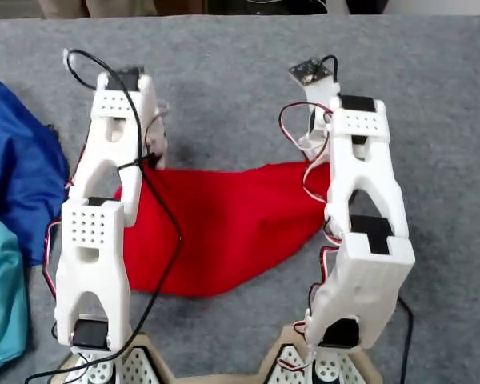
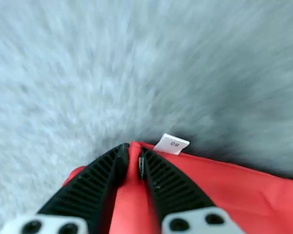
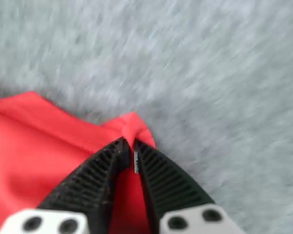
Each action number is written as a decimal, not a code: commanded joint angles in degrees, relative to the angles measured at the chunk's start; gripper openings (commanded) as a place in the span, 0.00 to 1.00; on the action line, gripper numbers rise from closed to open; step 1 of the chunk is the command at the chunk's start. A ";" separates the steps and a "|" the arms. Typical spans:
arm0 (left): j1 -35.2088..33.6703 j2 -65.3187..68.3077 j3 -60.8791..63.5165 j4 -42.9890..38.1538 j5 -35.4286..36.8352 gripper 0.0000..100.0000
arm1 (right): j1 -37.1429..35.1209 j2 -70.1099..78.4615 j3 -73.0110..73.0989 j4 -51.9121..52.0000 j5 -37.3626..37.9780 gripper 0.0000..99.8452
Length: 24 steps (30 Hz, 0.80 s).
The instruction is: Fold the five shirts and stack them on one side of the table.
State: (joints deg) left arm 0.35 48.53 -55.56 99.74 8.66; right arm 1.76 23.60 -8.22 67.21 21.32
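A red shirt (image 1: 216, 228) lies spread between the two arms on the grey table (image 1: 240, 72). My left gripper (image 2: 133, 152) is shut on the red shirt's (image 2: 224, 190) far edge, right by its small white tag (image 2: 171, 144). In the high view that gripper (image 1: 154, 152) is at the shirt's far left corner. My right gripper (image 3: 129, 146) is shut on a pinched corner of the red shirt (image 3: 34, 151); in the high view it (image 1: 314, 148) is at the shirt's far right corner.
A blue shirt (image 1: 16, 172) lies at the left edge of the table, and a teal shirt (image 1: 2, 296) sits just in front of it. Bare grey cloth stretches beyond the grippers and to the right.
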 commanded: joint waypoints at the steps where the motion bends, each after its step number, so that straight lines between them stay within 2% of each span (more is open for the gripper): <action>1: -0.79 -7.43 -12.84 0.88 0.35 0.02 | 0.84 -0.84 -13.14 2.99 -0.18 0.00; 11: -1.32 -19.30 -32.97 0.88 0.26 0.02 | -0.40 -4.09 -53.32 16.09 -0.18 0.00; 15: -1.32 -25.45 -35.43 0.88 0.09 0.02 | -0.40 -4.79 -67.30 19.78 -0.18 0.00; 21: -1.32 -36.97 -35.25 0.97 -5.89 0.02 | -0.13 -5.05 -85.67 23.03 -0.18 0.00; 24: -1.41 -42.51 -35.16 0.97 -7.74 0.02 | 0.04 -7.16 -87.34 22.68 -0.18 0.00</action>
State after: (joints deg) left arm 0.26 12.48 -88.53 100.26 2.86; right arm 1.67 22.11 -91.74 89.98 21.32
